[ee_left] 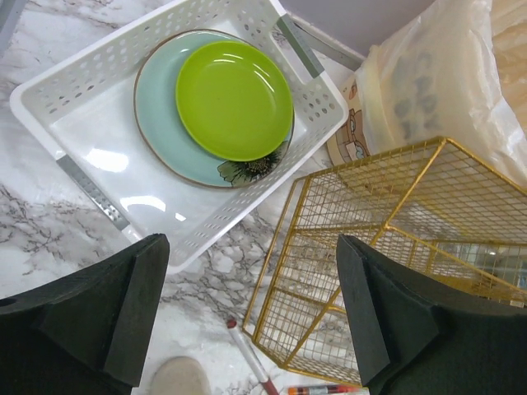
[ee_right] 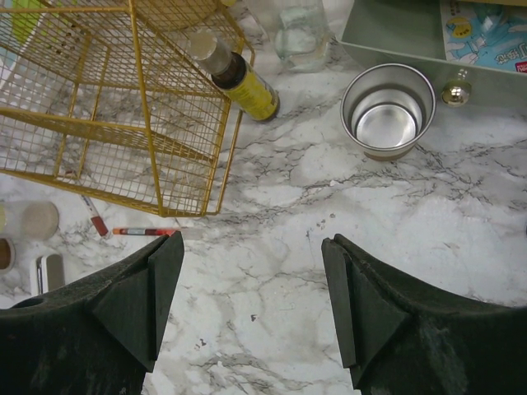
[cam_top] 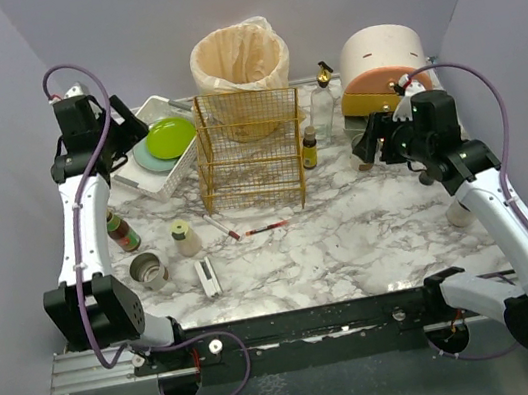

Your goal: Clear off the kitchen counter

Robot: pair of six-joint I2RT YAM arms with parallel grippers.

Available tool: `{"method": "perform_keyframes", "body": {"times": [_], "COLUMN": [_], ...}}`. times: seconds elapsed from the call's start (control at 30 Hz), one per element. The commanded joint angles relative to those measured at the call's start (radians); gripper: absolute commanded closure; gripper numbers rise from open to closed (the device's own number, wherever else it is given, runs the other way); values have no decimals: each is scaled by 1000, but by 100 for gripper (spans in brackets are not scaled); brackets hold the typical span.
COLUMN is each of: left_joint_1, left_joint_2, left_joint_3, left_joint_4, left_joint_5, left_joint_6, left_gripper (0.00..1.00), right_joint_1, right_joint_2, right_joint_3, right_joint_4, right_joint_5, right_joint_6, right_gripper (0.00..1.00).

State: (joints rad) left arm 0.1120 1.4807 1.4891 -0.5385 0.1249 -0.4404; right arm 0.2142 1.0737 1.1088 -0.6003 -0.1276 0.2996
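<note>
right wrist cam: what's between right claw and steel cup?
Nothing: the right wrist view shows only bare kitchen counter between the right claw and the steel cup. The yellow-label bottle sits off to the left.

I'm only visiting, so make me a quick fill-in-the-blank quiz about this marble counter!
In the white basket, the blue plate lies ____ the green plate.
The steel cup in the right wrist view stands upright and ____.
The left gripper and right gripper are both ____, holding nothing.
Missing words: under; empty; open.
</note>
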Motion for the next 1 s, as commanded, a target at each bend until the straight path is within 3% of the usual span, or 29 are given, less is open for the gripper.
{"method": "perform_keyframes", "body": {"times": [0.0,0.27,0.6,0.97], "left_joint_1": [5,3,-26,-158], "left_joint_2": [-87,-166,-224,-231], "left_joint_3": [-41,-111,-189,-250], "left_joint_4": [-65,-120,-126,-101], "left_joint_5": [-7,-16,-9,-94], "left_joint_6": [25,19,8,-12], "left_gripper": [10,2,1,1], "right_joint_1": [-1,-1,-1,-1], "right_joint_2": [-10,-13,-43,-2], "right_joint_3": [-16,-45,-113,-125], "right_joint_4": [52,69,96,70], "right_joint_5": [20,23,111,202], "right_joint_6": [24,32,65,82], "right_gripper": [24,24,23,23]}}
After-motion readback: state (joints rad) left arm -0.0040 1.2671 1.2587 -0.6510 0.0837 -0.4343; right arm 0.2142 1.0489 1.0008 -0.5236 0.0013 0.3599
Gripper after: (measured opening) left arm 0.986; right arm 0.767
